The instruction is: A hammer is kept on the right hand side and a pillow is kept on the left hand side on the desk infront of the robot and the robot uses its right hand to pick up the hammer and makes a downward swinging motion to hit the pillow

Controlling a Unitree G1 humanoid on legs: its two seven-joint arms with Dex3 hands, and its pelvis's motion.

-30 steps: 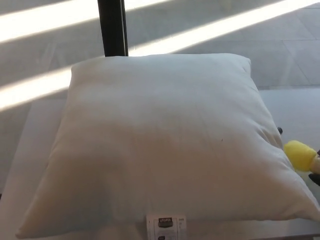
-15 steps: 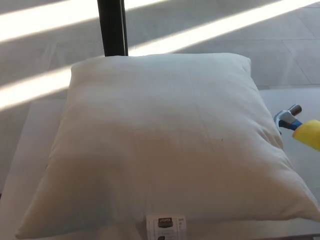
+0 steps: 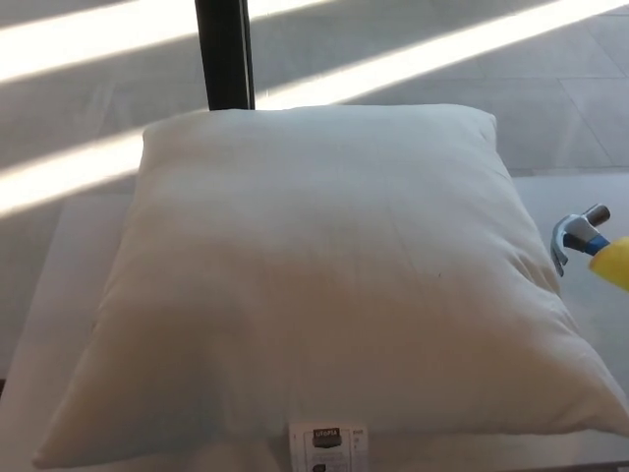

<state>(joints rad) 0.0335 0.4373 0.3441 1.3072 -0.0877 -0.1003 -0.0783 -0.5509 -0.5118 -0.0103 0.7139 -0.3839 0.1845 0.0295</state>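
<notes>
hammer (image 3: pixel 590 242) cut off at right edge beside pillow (image 3: pixel 324 285).

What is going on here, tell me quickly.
A large white pillow fills most of the desk. At the right edge of the head view the metal head of a hammer with a yellow grip pokes in, off the pillow's right side. No robot hand shows, so what holds the hammer is out of frame. The pillow looks smooth and undented.
</notes>
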